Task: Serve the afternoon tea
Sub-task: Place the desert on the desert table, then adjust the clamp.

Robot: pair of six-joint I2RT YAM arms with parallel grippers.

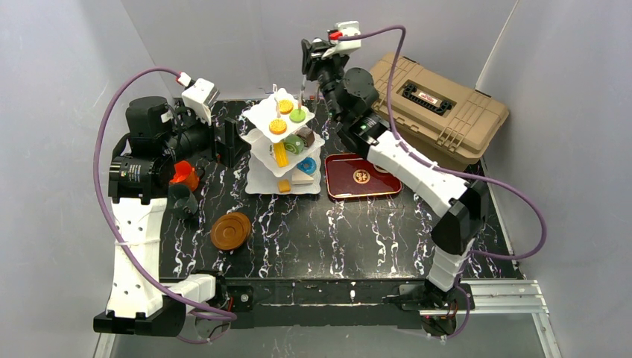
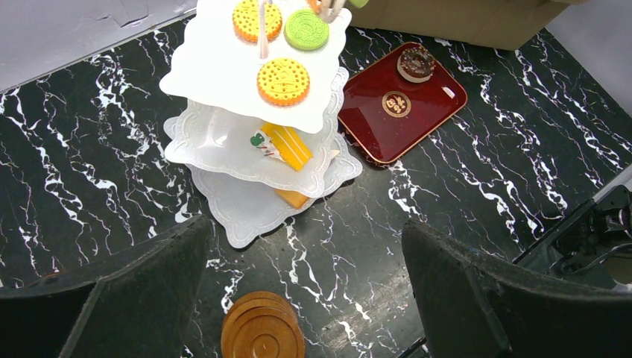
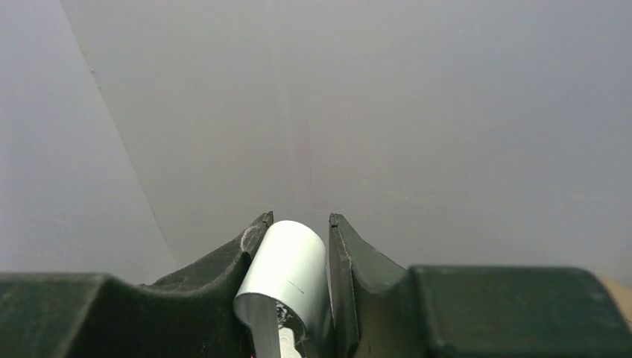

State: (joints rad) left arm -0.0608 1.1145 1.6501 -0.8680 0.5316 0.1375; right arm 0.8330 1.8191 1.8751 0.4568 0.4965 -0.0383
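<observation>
The black marbled table [image 1: 373, 231] fills the middle of the overhead view; a tan toolbox [image 1: 440, 104] sits at its upper right edge. The white three-tier stand [image 1: 262, 112] stands upper centre; just right of it lies a dark red tray [image 1: 361, 177], which carries a chocolate donut [image 2: 416, 63] in the left wrist view. A stack of brown saucers [image 1: 230, 230] lies lower left of the stand; the orange cup [image 1: 184, 175] and the dark cup [image 1: 182, 201] sit at the left, close under the left arm.

The left gripper [image 1: 229, 142] hangs just left of the stand, its jaws spread wide and holding nothing. In its own view the two fingers frame the bottom corners; the stand lies above and between them in the upper half, and the saucers [image 2: 262, 332] show at the bottom centre, between the fingers.

The right gripper [image 1: 306, 61] is at the top centre, above and just right of the stand's top tier. It is clamped on the metal tongs [image 1: 302, 89], whose pale rounded bend [image 3: 287, 268] fills the narrow gap between its fingers. The tongs hang down, and their tips [image 2: 333, 7] reach the top plate just beside the green cookie [image 1: 297, 115].

That plate also holds an orange cookie [image 1: 285, 106] and a yellow cookie [image 1: 277, 127]. The middle tier bears a yellow cake slice [image 1: 280, 154] and a green roll cake [image 1: 294, 144]; the bottom tier bears a blue donut [image 1: 308, 164].
</observation>
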